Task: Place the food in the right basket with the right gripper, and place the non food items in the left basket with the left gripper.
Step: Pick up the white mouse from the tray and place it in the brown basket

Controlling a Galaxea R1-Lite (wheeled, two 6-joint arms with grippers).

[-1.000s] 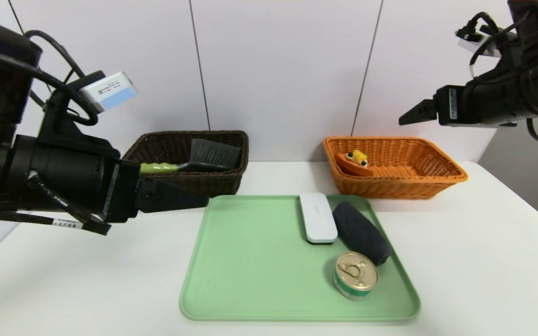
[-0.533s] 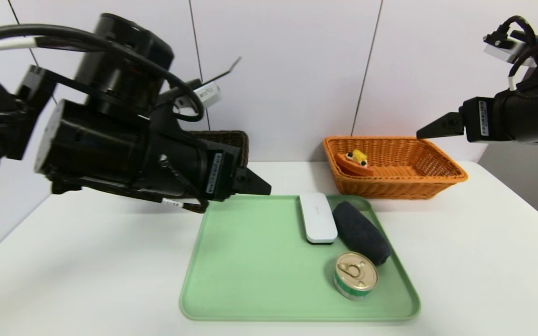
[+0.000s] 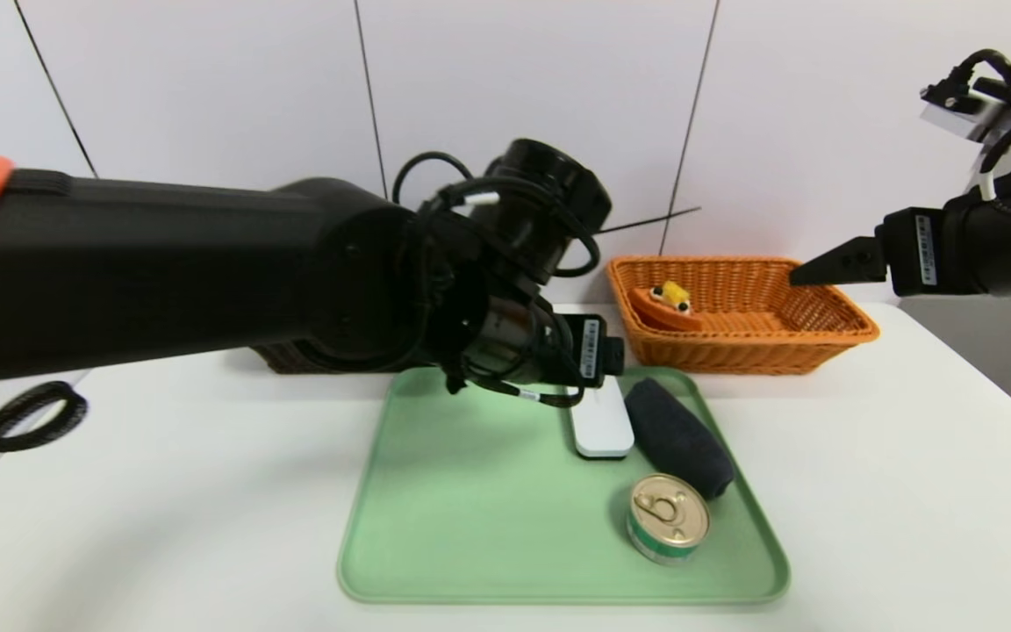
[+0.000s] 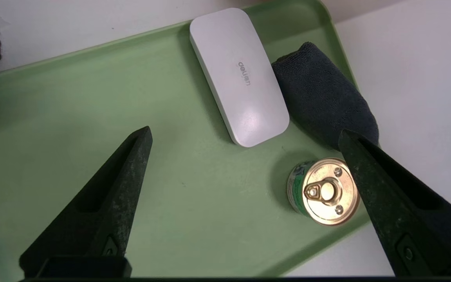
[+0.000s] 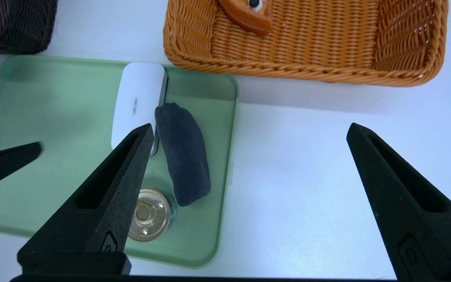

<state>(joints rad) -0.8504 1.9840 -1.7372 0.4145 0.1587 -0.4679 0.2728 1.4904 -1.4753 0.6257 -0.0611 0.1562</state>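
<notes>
Tray (image 3: 470, 527), green, serves as the reference: 3 items lie in its right half. White case (image 4: 239, 76) sits at the far edge, dark rolled cloth (image 4: 323, 102) touching its right side, gold-lidded can (image 4: 325, 192) just in front of the cloth. Left gripper (image 4: 245, 168) hangs above the tray's far middle, jaws spread wide, holding nothing. Right gripper (image 5: 249, 164) hovers over bare table right of the tray, jaws equally wide, empty. Orange basket (image 3: 821, 338) stands behind the tray's right corner, containing 1 orange toy food (image 3: 665, 307). Dark basket (image 5: 14, 27) stands behind the left corner.
</notes>
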